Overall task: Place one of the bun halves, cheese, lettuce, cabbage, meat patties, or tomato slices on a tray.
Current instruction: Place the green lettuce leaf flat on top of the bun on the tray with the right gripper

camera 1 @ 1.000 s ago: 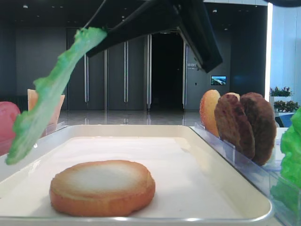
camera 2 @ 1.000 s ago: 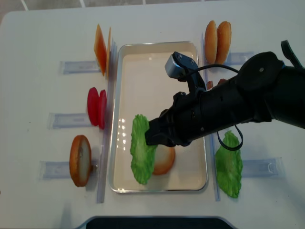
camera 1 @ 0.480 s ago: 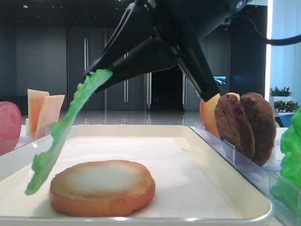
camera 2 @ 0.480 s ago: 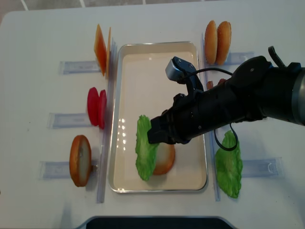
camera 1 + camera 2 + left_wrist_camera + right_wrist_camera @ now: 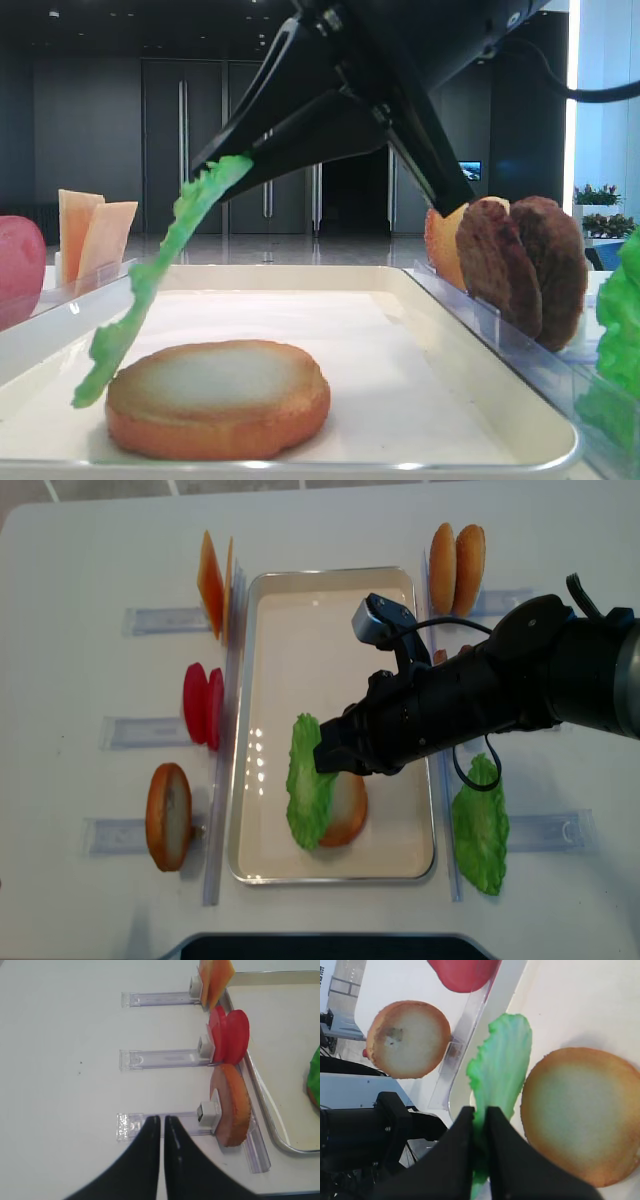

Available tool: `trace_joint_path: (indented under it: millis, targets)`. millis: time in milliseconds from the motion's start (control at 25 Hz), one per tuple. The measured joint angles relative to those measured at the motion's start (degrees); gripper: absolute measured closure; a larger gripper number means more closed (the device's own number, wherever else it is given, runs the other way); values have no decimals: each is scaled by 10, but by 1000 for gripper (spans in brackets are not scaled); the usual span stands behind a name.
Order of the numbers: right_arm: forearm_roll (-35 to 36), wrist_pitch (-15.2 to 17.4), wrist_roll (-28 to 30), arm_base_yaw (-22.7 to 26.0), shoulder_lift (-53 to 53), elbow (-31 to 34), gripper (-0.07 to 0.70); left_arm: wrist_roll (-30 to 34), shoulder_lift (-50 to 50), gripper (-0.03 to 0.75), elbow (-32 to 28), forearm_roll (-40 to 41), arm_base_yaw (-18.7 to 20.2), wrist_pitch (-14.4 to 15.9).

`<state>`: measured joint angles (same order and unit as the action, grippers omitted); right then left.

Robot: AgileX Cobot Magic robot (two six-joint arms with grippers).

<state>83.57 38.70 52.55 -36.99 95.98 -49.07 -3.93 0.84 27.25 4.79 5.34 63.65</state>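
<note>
The right hand [image 5: 330, 760] is clamped on the top edge of a lettuce [image 5: 309, 795] leaf, its two fingers pinched together on the green with the leaf showing between them in the right wrist view. The leaf hangs down at a slant over the tray [image 5: 290, 600], its free tip just beside the left edge of the bun [image 5: 345, 810] that lies flat on the liner, toasted face up.

Compared with a second ago, the leaf has come across from the tray's left side toward the bun and has dropped lower: in the low front view its tip was in line with the rim, and now it hangs by the bun's side. In the overhead view the green now overlaps the bun's left half. Whether the tip touches the bun I cannot tell.

That reads as the approach nearly done: the lettuce is inside the tray's outline but not yet lying down. The next move likely calls for a little more travel to the right and down so the leaf drapes over the bun, then letting go. A floppy leaf may fold or slide off to the liner.

The left hand [image 5: 162, 1125] is shut and empty above the worktop [image 5: 60, 1060], near the rack holding another bun. Tomato [image 5: 200, 705], cheese [image 5: 212, 580], patties [image 5: 520, 265] and a second lettuce wait in their racks
</note>
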Motion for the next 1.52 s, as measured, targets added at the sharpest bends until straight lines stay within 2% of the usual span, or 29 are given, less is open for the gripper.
trace_joint_path:
  millis: [680,1000,1160,1400,1520]
  targets:
    - [-15,-4,-10,1,0,0,566,-3,0,702,0,0,0,0]
    - [-72,-36,-60,1,0,0,562,-4,0,702,0,0,0,0]
    - [-86,-42,-70,2,0,0,489,-4,0,702,0,0,0,0]
    - [-110,-42,-94,3,0,0,243,-4,0,702,0,0,0,0]
    - [-150,-42,-120,3,-2,0,172,-4,0,702,0,0,0,0]
